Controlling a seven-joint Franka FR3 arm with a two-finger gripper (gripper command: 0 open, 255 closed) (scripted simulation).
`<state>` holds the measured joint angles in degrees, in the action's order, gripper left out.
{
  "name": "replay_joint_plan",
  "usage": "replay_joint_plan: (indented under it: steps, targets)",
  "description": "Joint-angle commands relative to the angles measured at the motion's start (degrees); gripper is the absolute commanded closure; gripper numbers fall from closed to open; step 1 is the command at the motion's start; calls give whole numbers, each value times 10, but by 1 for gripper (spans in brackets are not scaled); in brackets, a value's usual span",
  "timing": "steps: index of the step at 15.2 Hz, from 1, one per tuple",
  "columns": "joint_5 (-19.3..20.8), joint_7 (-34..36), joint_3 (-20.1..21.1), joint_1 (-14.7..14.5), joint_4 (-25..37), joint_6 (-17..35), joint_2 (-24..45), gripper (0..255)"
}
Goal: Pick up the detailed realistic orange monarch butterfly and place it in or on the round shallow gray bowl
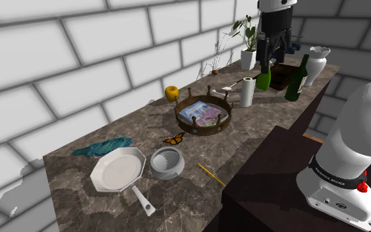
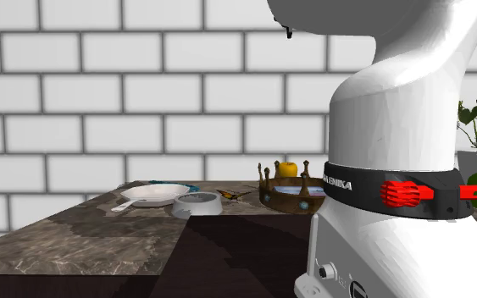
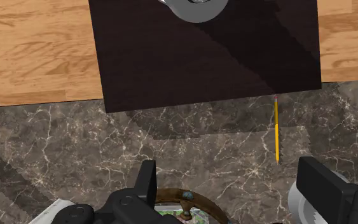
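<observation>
The orange and black butterfly [image 1: 174,138] lies flat on the dark marble counter [image 1: 263,135], between the round gray bowl [image 1: 167,162] and a crown-shaped basket [image 1: 203,113]. In the second exterior view the butterfly [image 2: 232,195] rests just behind the bowl [image 2: 197,204]. My black gripper [image 1: 274,53] hangs high above the counter, well clear of both, with its jaws apart. In the wrist view the gripper [image 3: 231,175] is open over bare marble with nothing between its fingers. The basket's rim [image 3: 184,202] shows below it, and a gray edge of the bowl [image 3: 293,202] shows beside one finger.
A white octagonal pan [image 1: 118,169] and a teal cloth [image 1: 103,146] lie left of the bowl. A yellow pencil [image 1: 211,174] lies near the counter's front edge. Farther back stand a yellow apple [image 1: 171,92], paper towel roll [image 1: 246,91], two green bottles [image 1: 297,78], a white vase [image 1: 318,64] and a plant [image 1: 248,39].
</observation>
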<state>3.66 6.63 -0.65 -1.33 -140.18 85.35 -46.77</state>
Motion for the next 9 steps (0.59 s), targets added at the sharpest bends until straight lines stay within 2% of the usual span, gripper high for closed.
replay_joint_plan:
  steps: [1, 9]
  targets:
    - [0, 0, 0, 0, 0, 0, 0, 0]
    - [24, -76, -16, -28, -18, 161, 139, 0]
